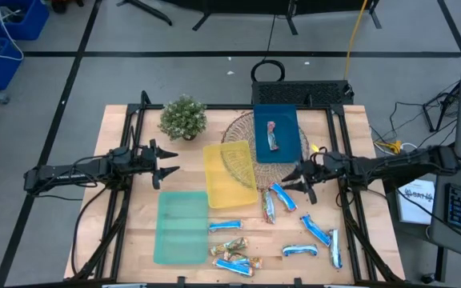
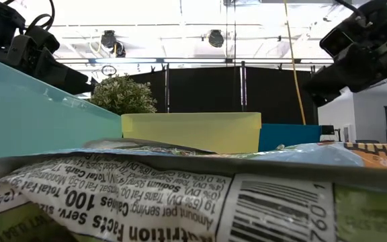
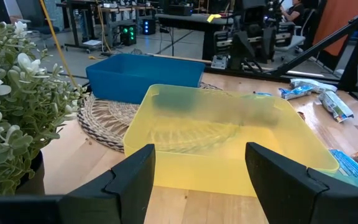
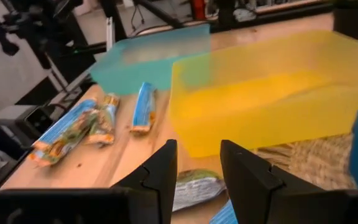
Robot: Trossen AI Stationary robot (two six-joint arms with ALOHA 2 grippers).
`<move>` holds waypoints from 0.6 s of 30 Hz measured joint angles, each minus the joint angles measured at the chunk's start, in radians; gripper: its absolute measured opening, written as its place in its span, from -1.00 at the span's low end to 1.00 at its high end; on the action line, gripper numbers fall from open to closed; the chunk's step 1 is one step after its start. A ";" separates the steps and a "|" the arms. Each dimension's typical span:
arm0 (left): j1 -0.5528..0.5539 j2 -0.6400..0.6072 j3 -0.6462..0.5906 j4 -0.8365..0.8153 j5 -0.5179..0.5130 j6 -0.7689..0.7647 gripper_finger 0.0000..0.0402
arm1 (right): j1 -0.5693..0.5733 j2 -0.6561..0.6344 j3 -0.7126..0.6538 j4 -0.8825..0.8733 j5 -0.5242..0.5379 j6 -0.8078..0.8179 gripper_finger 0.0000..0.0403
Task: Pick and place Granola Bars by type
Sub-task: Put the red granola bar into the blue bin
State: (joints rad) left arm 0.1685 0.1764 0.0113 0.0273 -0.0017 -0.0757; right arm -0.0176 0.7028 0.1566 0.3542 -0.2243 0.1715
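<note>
Several granola bars lie loose on the near right part of the table: blue-and-white ones [image 1: 315, 230], a blue one [image 1: 224, 226] and gold-brown ones [image 1: 230, 246]. One bar [image 1: 272, 134] lies in the blue tray [image 1: 286, 120]. My right gripper [image 1: 298, 182] is open, hovering beside two bars [image 1: 282, 197] off the yellow tray's right corner. In the right wrist view, a bar [image 4: 194, 186] shows on the table below the right gripper [image 4: 197, 155]. My left gripper [image 1: 169, 166] is open and waits left of the yellow tray [image 1: 230, 188], facing it [image 3: 201, 155].
A green tray [image 1: 181, 226] lies near left and a woven mat [image 1: 234, 128] sits under the blue and yellow trays. A small potted plant [image 1: 183, 118] stands at the far left. In the low view, a wrapper [image 2: 180, 195] close to the lens fills the foreground.
</note>
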 joint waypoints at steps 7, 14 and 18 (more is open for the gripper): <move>0.000 0.000 0.000 0.000 0.000 0.000 0.27 | 0.026 0.004 0.000 -0.007 0.046 -0.028 -0.43; 0.000 0.000 0.000 0.000 0.000 0.000 0.27 | 0.020 -0.057 -0.038 0.043 0.113 -0.105 -0.43; 0.000 0.000 0.000 0.000 0.000 0.000 0.27 | -0.011 -0.153 -0.086 0.038 0.153 -0.113 -0.43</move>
State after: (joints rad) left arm 0.1684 0.1762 0.0113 0.0273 -0.0017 -0.0759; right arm -0.0284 0.5499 0.0707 0.3927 -0.0715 0.0589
